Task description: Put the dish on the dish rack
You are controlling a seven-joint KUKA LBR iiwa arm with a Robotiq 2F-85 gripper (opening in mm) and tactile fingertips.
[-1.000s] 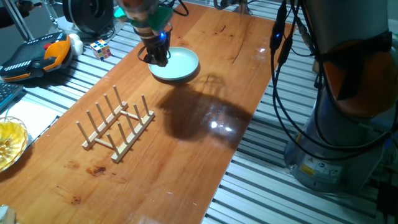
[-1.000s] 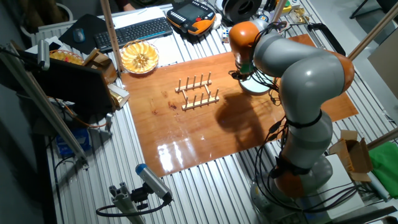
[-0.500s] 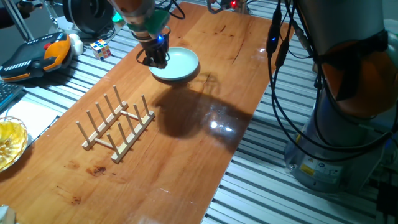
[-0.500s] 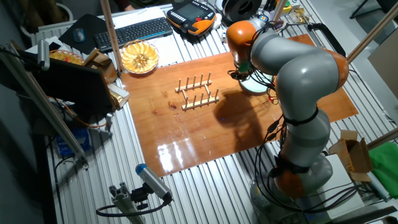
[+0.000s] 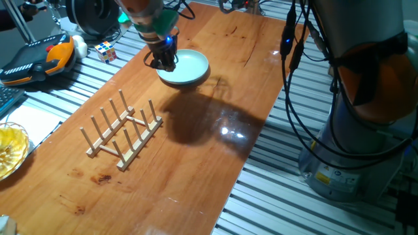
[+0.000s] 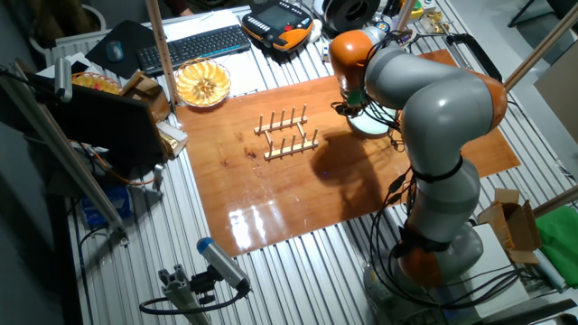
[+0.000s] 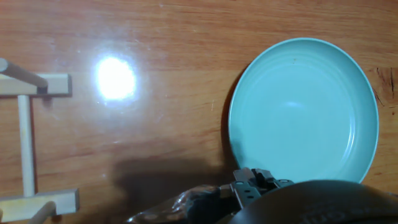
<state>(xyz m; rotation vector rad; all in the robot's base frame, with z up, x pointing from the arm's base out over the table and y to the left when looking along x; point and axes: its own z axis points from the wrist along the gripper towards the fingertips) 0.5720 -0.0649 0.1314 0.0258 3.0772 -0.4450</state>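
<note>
The dish (image 5: 188, 67) is a pale mint-green round plate lying flat on the wooden table, toward its far end. My gripper (image 5: 163, 62) hovers above the dish's left rim, and its dark fingers hide that edge. In the hand view the dish (image 7: 303, 112) fills the right side, with a metal fingertip (image 7: 254, 182) at its lower rim. How wide the jaws stand does not show. The light-wood dish rack (image 5: 124, 134) stands on the table nearer the camera, apart from the dish. From the other side, the arm covers most of the dish (image 6: 372, 125); the rack (image 6: 287, 134) stands free.
A yellow translucent bowl (image 5: 10, 150) sits off the table's left edge. A Rubik's cube (image 5: 106, 51) and an orange-black pendant (image 5: 39, 55) lie on the slatted bench. The robot's base and cables (image 5: 353, 130) stand to the right. A keyboard (image 6: 194, 45) lies beyond the table.
Over the last second my gripper held almost still. The dish and the rack stayed where they were.
</note>
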